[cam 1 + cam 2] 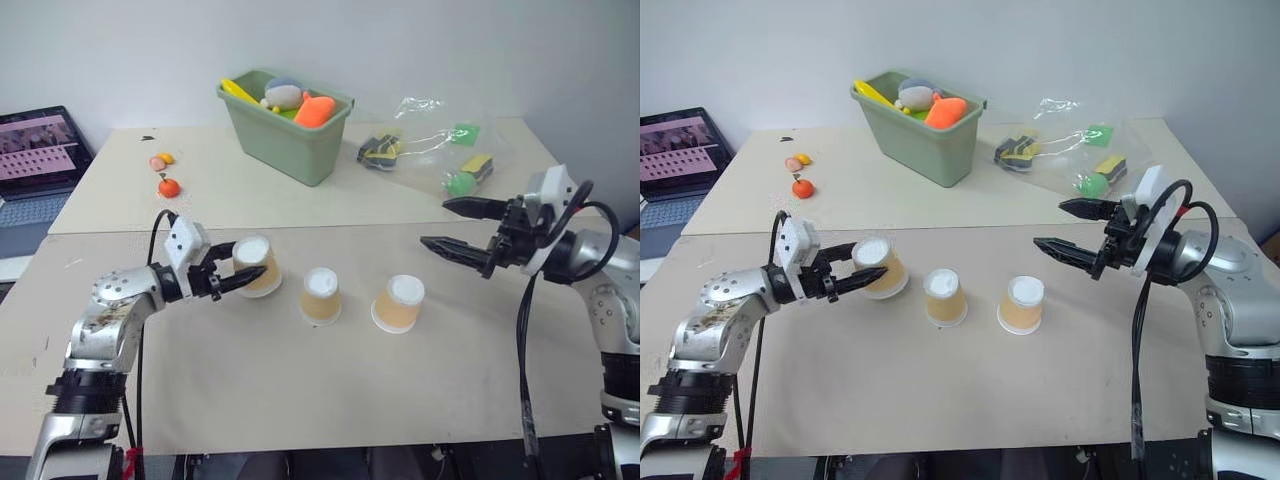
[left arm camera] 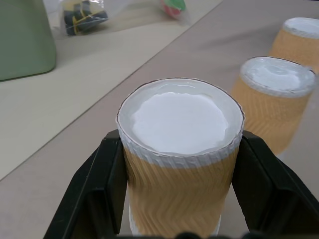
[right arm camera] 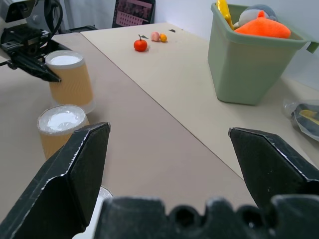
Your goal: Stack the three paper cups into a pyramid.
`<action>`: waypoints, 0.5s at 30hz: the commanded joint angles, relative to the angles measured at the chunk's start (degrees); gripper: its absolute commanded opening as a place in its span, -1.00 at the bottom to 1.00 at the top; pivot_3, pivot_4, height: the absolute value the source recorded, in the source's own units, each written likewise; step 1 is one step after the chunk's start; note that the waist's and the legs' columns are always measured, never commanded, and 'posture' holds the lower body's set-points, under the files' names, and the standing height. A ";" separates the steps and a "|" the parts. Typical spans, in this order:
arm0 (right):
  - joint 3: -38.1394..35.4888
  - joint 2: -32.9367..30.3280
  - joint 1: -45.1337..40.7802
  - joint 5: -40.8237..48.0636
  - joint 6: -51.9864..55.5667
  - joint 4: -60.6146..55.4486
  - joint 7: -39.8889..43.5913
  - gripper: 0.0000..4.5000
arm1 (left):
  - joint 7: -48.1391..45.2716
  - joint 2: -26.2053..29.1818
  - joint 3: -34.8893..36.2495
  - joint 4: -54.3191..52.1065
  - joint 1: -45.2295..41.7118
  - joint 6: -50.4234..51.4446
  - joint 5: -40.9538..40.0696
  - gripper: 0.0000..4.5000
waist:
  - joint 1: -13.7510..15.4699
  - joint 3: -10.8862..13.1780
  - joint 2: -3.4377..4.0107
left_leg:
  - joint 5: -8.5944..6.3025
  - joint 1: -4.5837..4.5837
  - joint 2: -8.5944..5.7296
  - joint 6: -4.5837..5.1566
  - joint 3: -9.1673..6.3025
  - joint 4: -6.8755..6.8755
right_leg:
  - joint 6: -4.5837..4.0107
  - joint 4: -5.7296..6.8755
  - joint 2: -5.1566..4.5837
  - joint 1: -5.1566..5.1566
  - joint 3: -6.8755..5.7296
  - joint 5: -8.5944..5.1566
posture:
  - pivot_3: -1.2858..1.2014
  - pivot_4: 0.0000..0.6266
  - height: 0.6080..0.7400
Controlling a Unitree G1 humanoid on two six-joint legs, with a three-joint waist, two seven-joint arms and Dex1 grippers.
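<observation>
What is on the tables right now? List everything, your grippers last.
Tapered paper cups: three, tan-orange, upside down in a row on the front table; left cup, middle cup, right cup.
Plastic bin: one, green, back table, holding soft toys.
Clear bag: one, back table at right, holding small items.
Toy fruits: three small, red, pink and orange, back table at left.
Laptop: one, far left.
Left gripper: shut on left cup.
Right gripper: open, empty.
</observation>
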 commanded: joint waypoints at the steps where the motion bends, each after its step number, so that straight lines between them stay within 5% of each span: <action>1: -0.53 0.04 -1.41 0.33 -1.04 -0.32 0.47 1.00 | -0.22 -0.83 -1.47 -4.57 0.00 0.41 -1.21 0.11 | 0.03 0.00 0.00 | 0.00 -0.01 -0.01 0.00 0.00 0.05 | 0.00 0.01 0.00 0.01 0.00 0.00 | 0.03 -0.52 1.00; 15: -2.51 -0.55 -0.05 0.43 -1.05 -1.27 -0.40 1.00 | -1.90 -1.33 -4.61 -1.12 -1.85 -0.04 0.75 0.11 | 0.16 0.00 0.00 | 0.00 0.01 -0.01 -0.01 0.00 0.15 | -0.04 0.04 0.00 0.07 0.01 0.03 | 0.03 -0.52 1.00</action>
